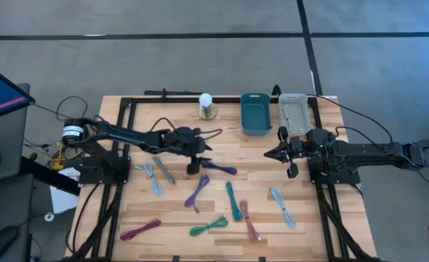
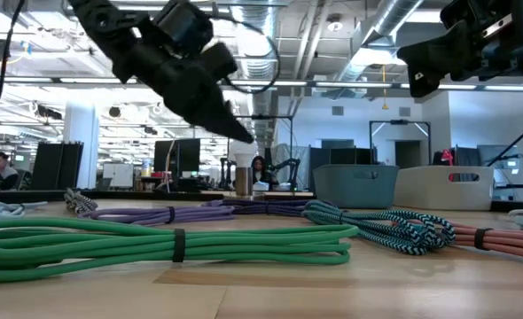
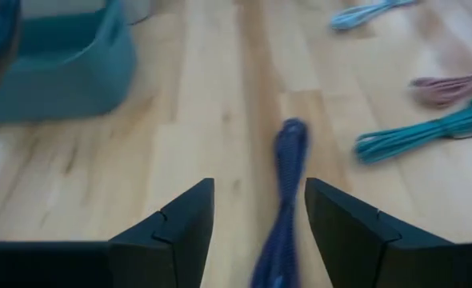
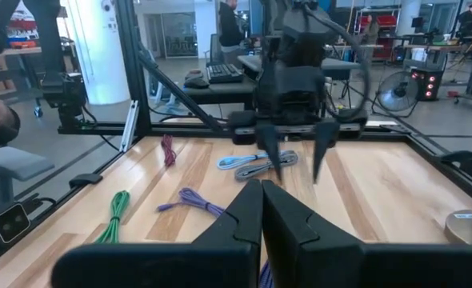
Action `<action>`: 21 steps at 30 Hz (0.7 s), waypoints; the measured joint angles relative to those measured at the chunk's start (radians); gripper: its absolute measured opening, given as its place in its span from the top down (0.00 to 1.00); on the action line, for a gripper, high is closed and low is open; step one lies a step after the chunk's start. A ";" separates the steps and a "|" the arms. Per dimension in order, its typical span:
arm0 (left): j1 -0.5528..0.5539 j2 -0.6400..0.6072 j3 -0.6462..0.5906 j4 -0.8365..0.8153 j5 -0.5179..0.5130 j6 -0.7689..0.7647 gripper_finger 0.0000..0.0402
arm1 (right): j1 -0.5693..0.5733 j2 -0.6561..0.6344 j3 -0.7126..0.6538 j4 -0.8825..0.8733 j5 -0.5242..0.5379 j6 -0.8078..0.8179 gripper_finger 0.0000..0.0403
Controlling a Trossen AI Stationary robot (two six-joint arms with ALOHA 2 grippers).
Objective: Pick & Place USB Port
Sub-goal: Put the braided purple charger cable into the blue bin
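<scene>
Several coiled USB cables lie flat on the wooden table. A dark purple one (image 1: 218,167) lies just right of my left gripper (image 1: 193,167). In the left wrist view this cable (image 3: 288,200) runs between my open fingers (image 3: 258,186), which stand on either side of it without touching. The low view shows the left gripper (image 2: 235,128) raised above the table. My right gripper (image 1: 270,153) hovers right of centre, near the bins, shut (image 4: 262,192) and holding nothing.
A teal bin (image 1: 256,114) and a grey bin (image 1: 293,113) stand at the far edge, a white-topped stand (image 1: 206,106) to their left. Violet (image 1: 198,191), teal (image 1: 233,200), green (image 1: 209,226), pink (image 1: 251,220), light blue (image 1: 282,206) and maroon (image 1: 140,230) cables lie nearer.
</scene>
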 joint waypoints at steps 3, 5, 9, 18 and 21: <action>-0.011 0.022 0.027 -0.034 0.001 0.001 0.52 | 0.000 0.000 0.000 0.000 0.000 0.000 1.00; -0.011 0.039 0.031 -0.049 -0.001 -0.003 0.52 | 0.000 0.000 0.000 0.000 0.000 0.000 1.00; -0.010 0.092 0.031 -0.055 0.041 -0.055 0.52 | 0.000 -0.001 0.000 0.000 0.000 -0.010 1.00; -0.024 0.209 0.031 0.002 0.048 -0.080 0.52 | -0.026 -0.034 0.001 0.000 0.002 -0.011 1.00; -0.024 0.230 0.031 0.024 0.047 -0.080 0.52 | -0.027 -0.034 0.001 0.000 0.002 -0.010 1.00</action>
